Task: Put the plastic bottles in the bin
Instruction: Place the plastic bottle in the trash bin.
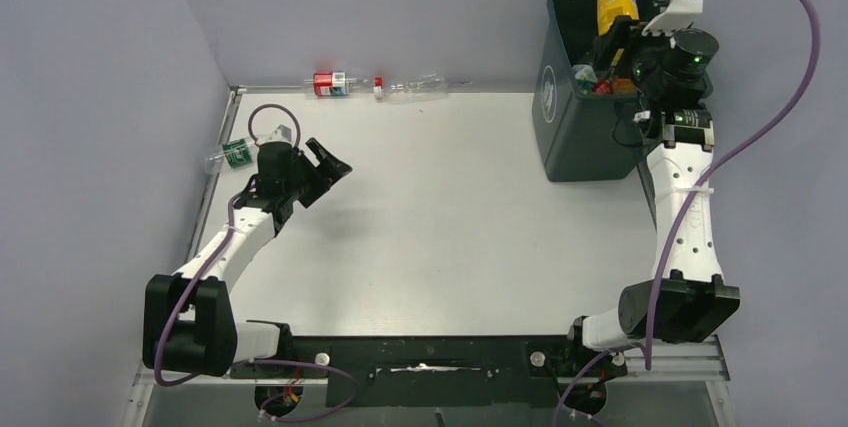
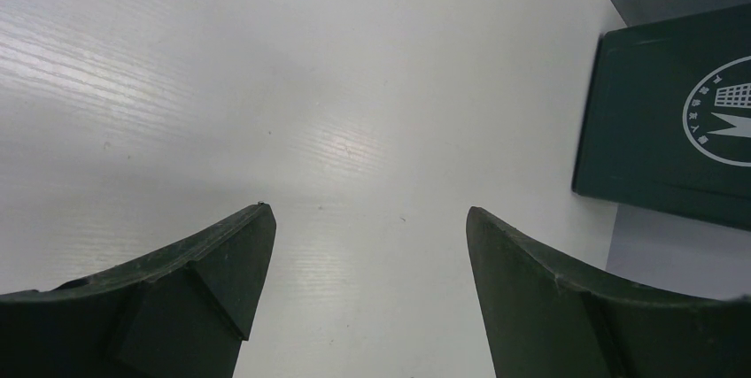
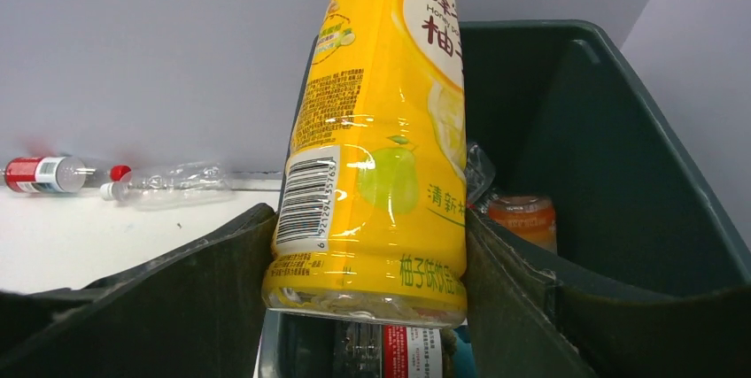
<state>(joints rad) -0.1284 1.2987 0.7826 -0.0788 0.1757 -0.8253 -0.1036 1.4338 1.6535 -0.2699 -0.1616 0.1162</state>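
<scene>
up close, the right wrist view shows what the overhead cannot: the yellow bottle [image 3: 372, 174] carries a barcode, a fruit picture and printed characters. the right gripper [image 3: 367, 250] pinches it above the open bin [image 3: 620, 148], where an orange bottle [image 3: 522, 217] lies inside. only overhead does the green-labelled bottle [image 1: 232, 154] appear, by the table [image 1: 450, 227]'s left edge near the left gripper [image 1: 325, 175], which is spread and empty.
</scene>
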